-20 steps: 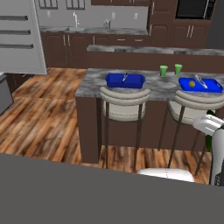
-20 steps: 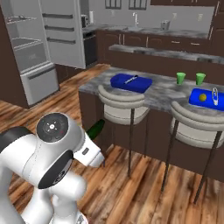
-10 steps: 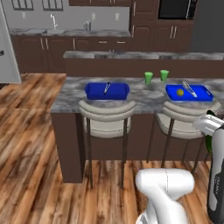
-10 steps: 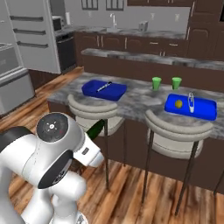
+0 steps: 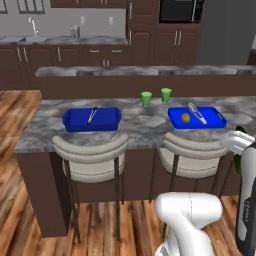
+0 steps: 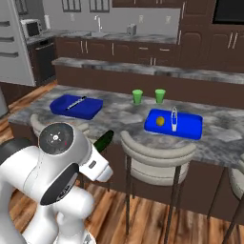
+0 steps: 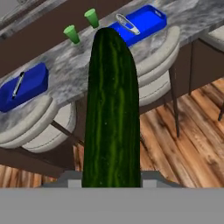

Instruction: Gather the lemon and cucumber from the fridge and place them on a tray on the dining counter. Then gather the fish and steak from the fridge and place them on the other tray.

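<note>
Ahead of you runs the dining worktop (image 5: 135, 125), grey marbled stone over a dark base, with three pale-backed stools (image 5: 90, 150) tucked against its near side, between you and the trays. The left blue tray (image 5: 75, 120) carries a slim dark utensil (image 5: 92, 115); the right blue tray (image 5: 212, 119) carries the lemon (image 5: 185, 118) beside a silvery utensil (image 5: 197, 114). Two bright green cups (image 5: 146, 98) stand on the far part of the worktop, between the trays. Behind that is a raised ledge and then the dark-wood cabinet run with a sink faucet (image 6: 98, 22). In the right base view a microwave (image 6: 30, 28) sits at far left, with the light grey fridge (image 6: 12, 47) at that edge.

Your gripper (image 7: 111, 177) is clamped on the cucumber (image 7: 111, 113), which stands lengthwise up the hand view and hides part of the middle stool. In the right base view the cucumber's dark green end (image 6: 102, 140) pokes out past the arm, near the worktop's front edge and below its top. In the left base view it shows as a green sliver (image 5: 238, 157) at the far right.

You won't find any readable writing or labels except the small sideways "FRANKA" on the arm in the left base view.
</note>
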